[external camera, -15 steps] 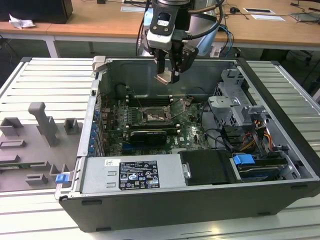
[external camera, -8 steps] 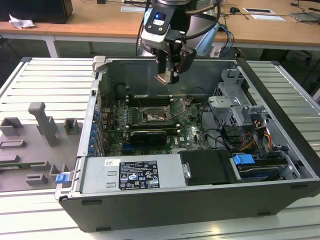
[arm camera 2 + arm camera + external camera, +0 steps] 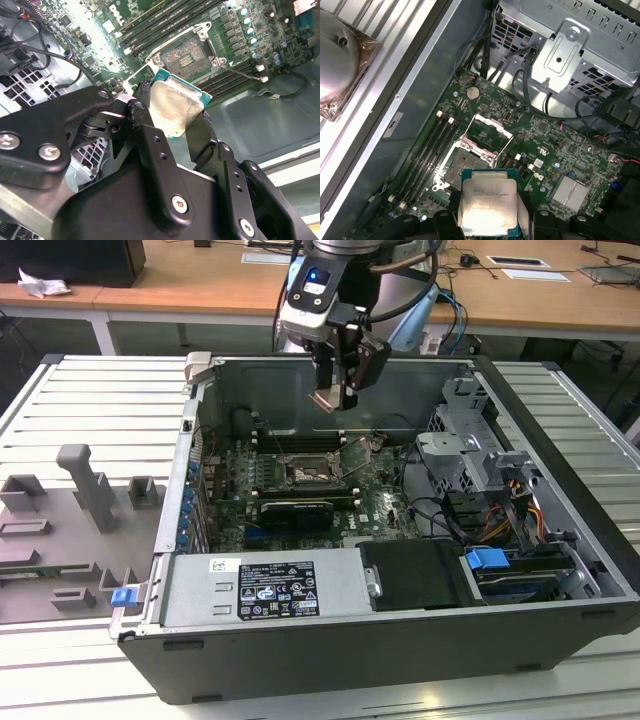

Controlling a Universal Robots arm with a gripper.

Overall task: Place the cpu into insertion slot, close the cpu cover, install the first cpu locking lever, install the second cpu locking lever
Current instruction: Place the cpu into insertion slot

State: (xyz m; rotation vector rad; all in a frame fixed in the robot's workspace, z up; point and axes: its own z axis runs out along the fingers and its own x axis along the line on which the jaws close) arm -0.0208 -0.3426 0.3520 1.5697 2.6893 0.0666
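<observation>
My gripper [image 3: 332, 400] hangs above the open computer case, shut on the cpu [image 3: 330, 398], a small square chip with a pale silver face. In both wrist views the cpu [image 3: 175, 107] [image 3: 487, 202] sits clamped edgewise between the black fingers [image 3: 145, 107]. It is held in the air, apart from the board. The insertion slot [image 3: 462, 162] [image 3: 187, 52] [image 3: 303, 472] lies bare on the green motherboard with its dark contact field showing. The cpu cover [image 3: 487, 132] is swung up and open at the slot's right side. A thin locking lever [image 3: 240, 74] sticks out beside the slot.
Long black memory slots [image 3: 427, 150] flank the socket. A black expansion card [image 3: 295, 510], the silver drive cage [image 3: 460, 455] with cables [image 3: 430, 515], and the power supply [image 3: 270, 590] crowd the case. Grey fixtures [image 3: 85, 490] stand on the table at the exterior view's left.
</observation>
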